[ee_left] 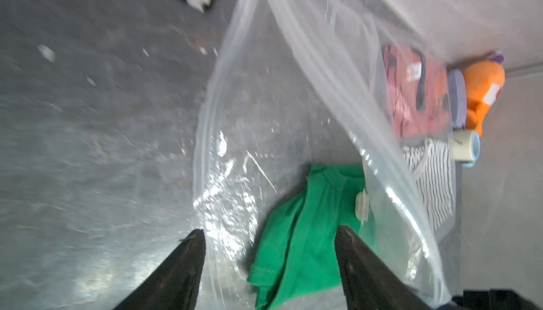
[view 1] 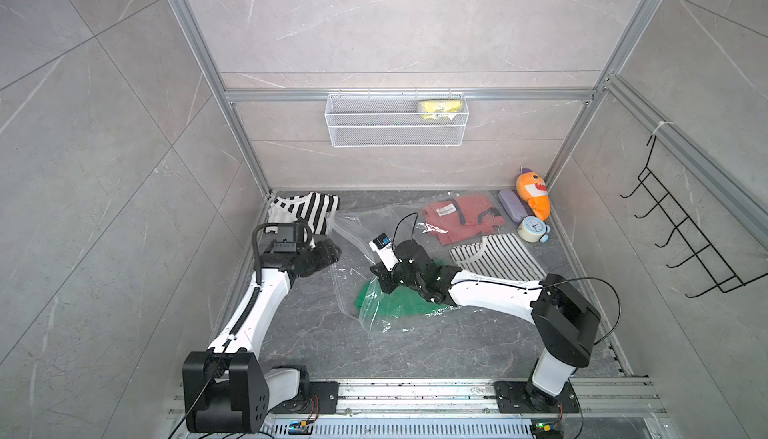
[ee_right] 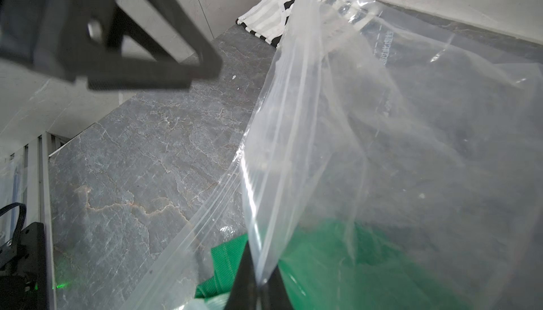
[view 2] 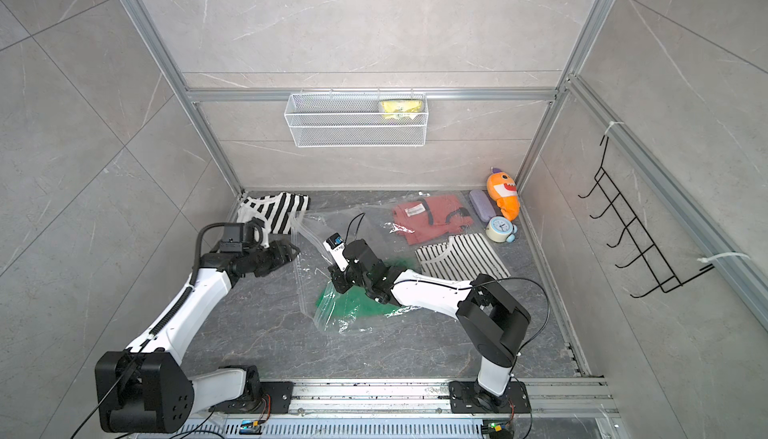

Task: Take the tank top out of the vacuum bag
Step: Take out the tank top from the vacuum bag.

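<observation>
Tank top (ee_left: 296, 249): green ribbed knit, limp and crumpled; judged the target; directly below the right pincer (ee_right: 258, 286), just ahead of the left pincer (ee_left: 270, 229), at the bag's mouth.
Right pincer: clamped on the bag's upper film, holding it raised.
Left pincer: jaws wide, empty.
Vacuum bag (ee_right: 382, 117): clear, glossy, crinkly; zip edge (ee_right: 205, 214) parted; round white valve (ee_left: 361, 204) beyond the left pincer.
Progress: mouth open; grasp and pull-out remain.
Beyond: red garment (view 1: 453, 216) and fine-striped garment (view 1: 494, 258), 2 folded pieces deeper inside.
</observation>
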`<act>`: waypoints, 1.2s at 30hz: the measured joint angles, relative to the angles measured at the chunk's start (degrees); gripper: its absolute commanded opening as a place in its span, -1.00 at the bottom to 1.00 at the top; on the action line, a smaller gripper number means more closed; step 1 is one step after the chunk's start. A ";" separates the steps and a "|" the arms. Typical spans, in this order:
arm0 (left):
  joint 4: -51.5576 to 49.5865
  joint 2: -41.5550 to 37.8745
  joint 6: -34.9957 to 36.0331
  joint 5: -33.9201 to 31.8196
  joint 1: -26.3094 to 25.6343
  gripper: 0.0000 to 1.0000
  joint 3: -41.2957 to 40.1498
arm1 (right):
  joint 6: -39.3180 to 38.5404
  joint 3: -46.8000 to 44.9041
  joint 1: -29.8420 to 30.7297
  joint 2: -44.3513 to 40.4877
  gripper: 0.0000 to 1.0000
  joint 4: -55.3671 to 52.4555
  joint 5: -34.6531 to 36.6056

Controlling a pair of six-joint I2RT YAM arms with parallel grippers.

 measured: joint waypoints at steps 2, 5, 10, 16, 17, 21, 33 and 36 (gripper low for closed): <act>1.95 0.02 -1.40 2.14 -0.68 0.47 -4.44 | 0.50 0.00 0.00 0.07 -1.00 0.02 -0.42; 4.22 0.74 -2.95 3.85 -2.54 0.47 -8.85 | 0.92 0.00 0.00 0.07 -1.00 0.26 -0.44; 9.70 3.96 -4.07 6.14 -6.56 0.48 -11.04 | 1.38 0.00 0.00 0.07 -1.00 0.39 -0.28; 14.97 9.49 -4.85 7.85 -9.05 0.48 -12.28 | 1.86 0.00 0.00 0.07 -1.00 0.44 -0.33; 15.58 10.75 -4.85 8.07 -9.40 0.48 -12.31 | 1.99 0.00 0.00 0.07 -1.00 0.44 -0.28; 18.40 14.25 -4.85 9.42 -10.88 0.48 -12.17 | 2.01 -0.11 0.00 0.07 -1.00 0.46 0.04; 29.55 24.94 -4.46 14.93 -17.38 0.08 -7.52 | 2.47 -2.27 -0.39 -0.90 -1.00 1.09 1.16; 31.26 27.65 -4.31 15.78 -18.56 -0.20 -6.05 | 3.26 -2.82 -0.90 -1.29 -1.00 1.42 1.22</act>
